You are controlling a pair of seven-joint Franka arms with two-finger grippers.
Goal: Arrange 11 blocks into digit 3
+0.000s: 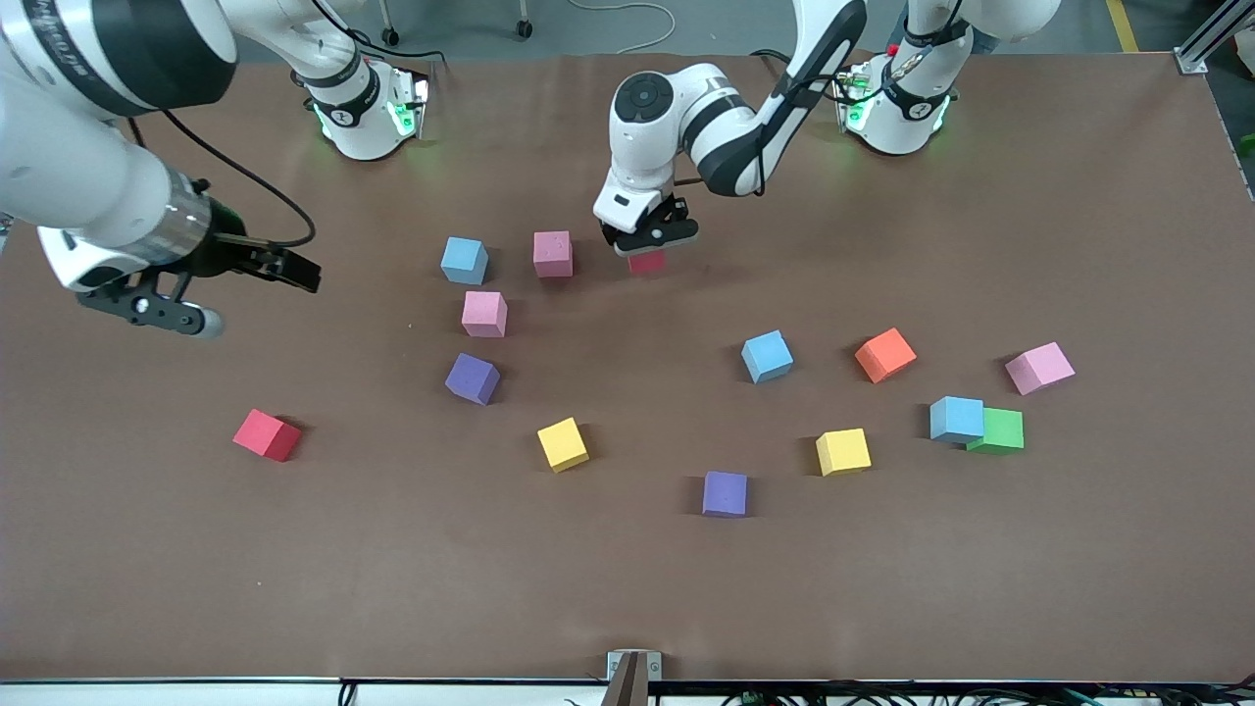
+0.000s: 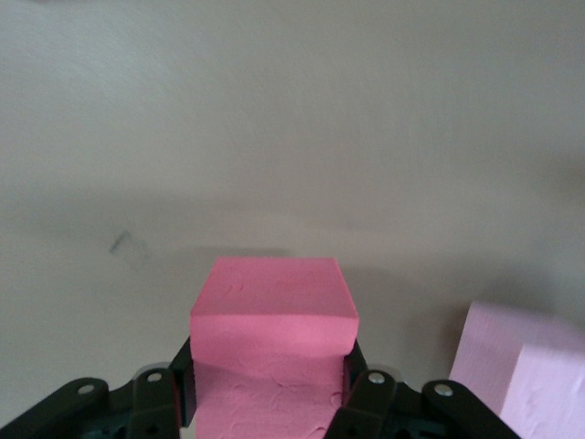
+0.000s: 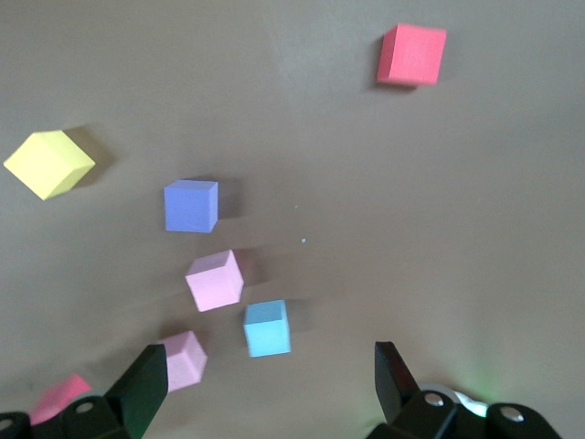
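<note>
Digit 3 barely started: only a loose row, light blue block point(image 1: 464, 260) and pink block point(image 1: 552, 253), gaps between. Left gripper point(image 1: 648, 241) clamps a red-pink cube point(image 2: 274, 311) at pink's 3 o'clock, above table level. Everything else scattered: from the purple cube point(image 1: 473, 378), strays at 4 to 8 o'clock. Right gripper point(image 1: 147, 306) moves, jaws spread, empty, over the right arm's end of the table point(image 1: 392, 549). No containers.

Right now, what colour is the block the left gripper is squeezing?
Reddish pink. The block in the left gripper shows best in the left wrist view.
</note>
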